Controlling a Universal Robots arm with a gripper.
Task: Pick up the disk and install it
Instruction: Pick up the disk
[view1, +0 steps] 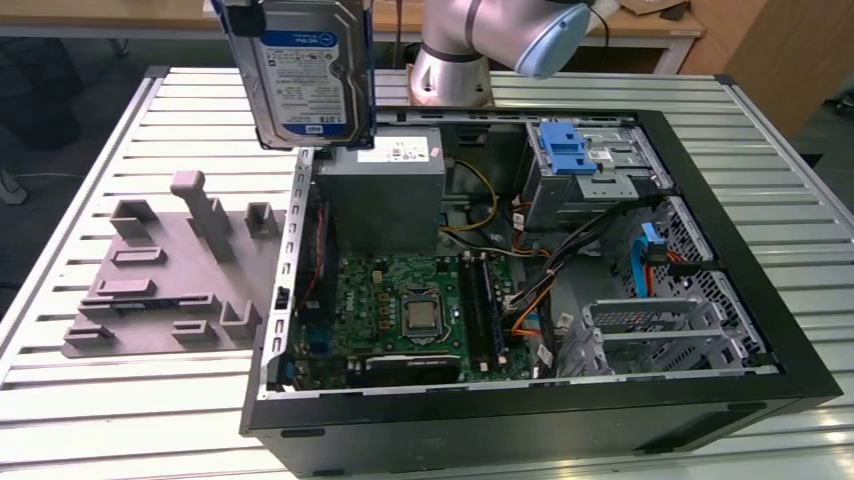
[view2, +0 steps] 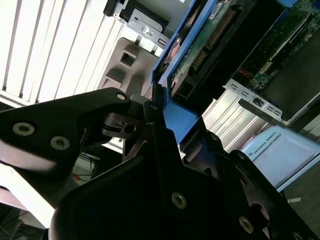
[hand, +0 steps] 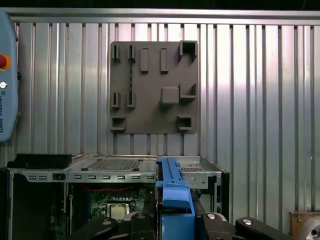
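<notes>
Your gripper (hand: 175, 226) has the disk (view1: 310, 75). In the first wrist view you can see its black fingers (hand: 215, 222) squeezed on the blue frame (hand: 174, 192) of the disk, one on each side. In the exterior view the disk hangs up in the air at about 11 o'clock. It stands on its edge, and its blue-and-white label faces the camera. It touches nothing under it, and it is not in its place yet. Below the disk is the open computer case (view1: 534, 415), lying on its side, and the disk is over the case's far corner at the exterior view's left. The grey metal box (view1: 380, 190) with the white sticker sits inside the case just below the disk, and the green board (view1: 400, 305) is at 6 o'clock from that box. The silver cage (view1: 587, 160) with the blue latch is at about 1 o'clock, well apart from the disk. A grey plate (view1: 147, 290) with small blocks on it lies on the table (view1: 120, 420) at 9 o'clock, beside the case. The robot arm (view1: 487, 45) stands at 12 o'clock. In the second wrist view the disk's underside, with its green circuit board, points toward the case.
</notes>
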